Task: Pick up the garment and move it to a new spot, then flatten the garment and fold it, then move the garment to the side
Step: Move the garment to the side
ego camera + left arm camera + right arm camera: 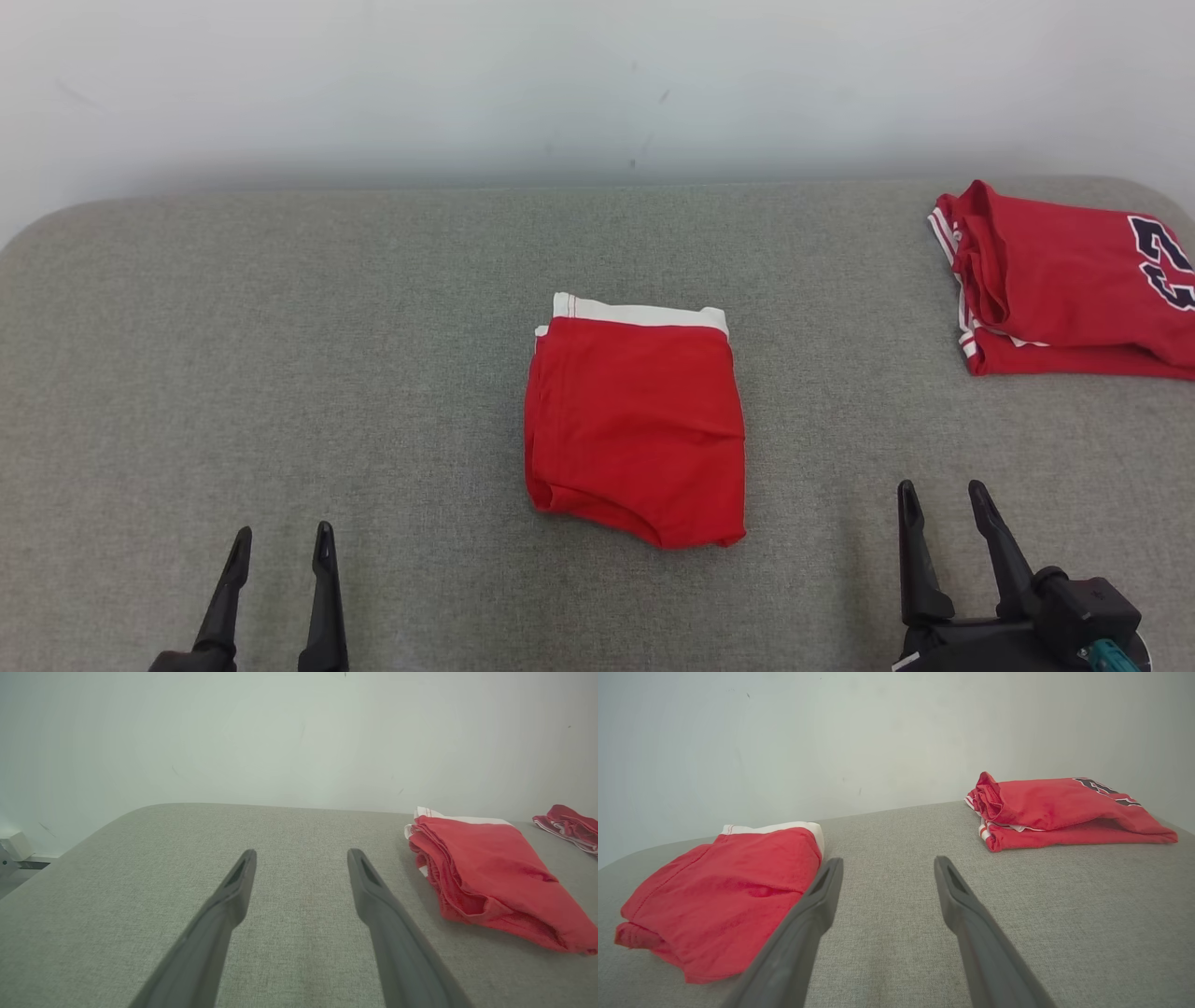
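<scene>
Head view: the folded red cloth garment with white waistband (635,429) lies at frame centre on the grey fabric tabletop (280,327); left tool (283,532) and right tool (938,485) are spread and empty. Left wrist view: garment (490,868) at right, apparently soft and light. Right wrist view: garment (738,882) at left; pinch all layers together.

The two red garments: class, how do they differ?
The white-banded garment lies centrally; the numbered garment sits at the far right edge. The white-banded garment is otherwise plain; the numbered garment carries dark numerals and striped trim. Both are red and folded.
</scene>
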Robot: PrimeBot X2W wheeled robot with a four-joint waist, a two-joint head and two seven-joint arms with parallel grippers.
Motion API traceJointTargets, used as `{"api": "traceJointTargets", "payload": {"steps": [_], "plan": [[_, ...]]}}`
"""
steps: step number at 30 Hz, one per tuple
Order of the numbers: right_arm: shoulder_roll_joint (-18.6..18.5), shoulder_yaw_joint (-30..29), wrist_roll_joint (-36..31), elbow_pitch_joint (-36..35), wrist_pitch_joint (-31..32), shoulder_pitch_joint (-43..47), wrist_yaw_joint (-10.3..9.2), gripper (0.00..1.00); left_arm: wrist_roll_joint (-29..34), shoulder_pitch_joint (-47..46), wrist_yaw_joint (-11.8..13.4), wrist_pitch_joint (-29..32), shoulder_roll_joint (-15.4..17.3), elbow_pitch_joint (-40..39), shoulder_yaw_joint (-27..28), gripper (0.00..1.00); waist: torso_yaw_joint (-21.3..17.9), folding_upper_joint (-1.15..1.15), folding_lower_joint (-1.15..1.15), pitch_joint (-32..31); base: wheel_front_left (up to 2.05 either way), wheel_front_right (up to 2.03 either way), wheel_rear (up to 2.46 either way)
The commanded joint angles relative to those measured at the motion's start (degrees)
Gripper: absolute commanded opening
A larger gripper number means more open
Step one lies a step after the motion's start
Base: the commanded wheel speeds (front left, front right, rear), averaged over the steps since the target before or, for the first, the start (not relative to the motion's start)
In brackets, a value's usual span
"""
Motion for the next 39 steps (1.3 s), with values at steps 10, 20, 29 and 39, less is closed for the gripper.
{"api": "traceJointTargets", "payload": {"steps": [10, 20, 29, 39], "plan": [[0.2, 0.1, -0.3, 0.4, 0.0, 0.3, -0.16, 1.00, -0.5, 0.1, 0.3, -0.1, 0.0, 0.2, -0.3, 1.00, 0.3, 0.00, 0.00, -0.3, 0.00, 0.00, 0.00], [0.2, 0.2, -0.4, 0.5, 0.0, 0.4, -0.16, 1.00, -0.6, 0.3, 0.5, -0.1, 0.0, 0.0, -0.4, 1.00, 0.5, 0.00, 0.00, -0.2, 0.00, 0.00, 0.00], [0.2, 0.2, -0.3, 0.7, 0.0, 0.4, -0.16, 1.00, -0.6, 0.4, 0.5, -0.1, 0.0, -0.2, -0.5, 1.00, 0.6, 0.00, 0.00, -0.2, 0.00, 0.00, 0.00], [0.2, 0.3, -0.1, 0.9, 0.0, 0.2, -0.16, 1.00, -0.4, 0.3, 0.3, -0.1, 0.0, -0.2, -0.3, 1.00, 0.7, 0.00, 0.00, -0.1, 0.00, 0.00, 0.00]]}}
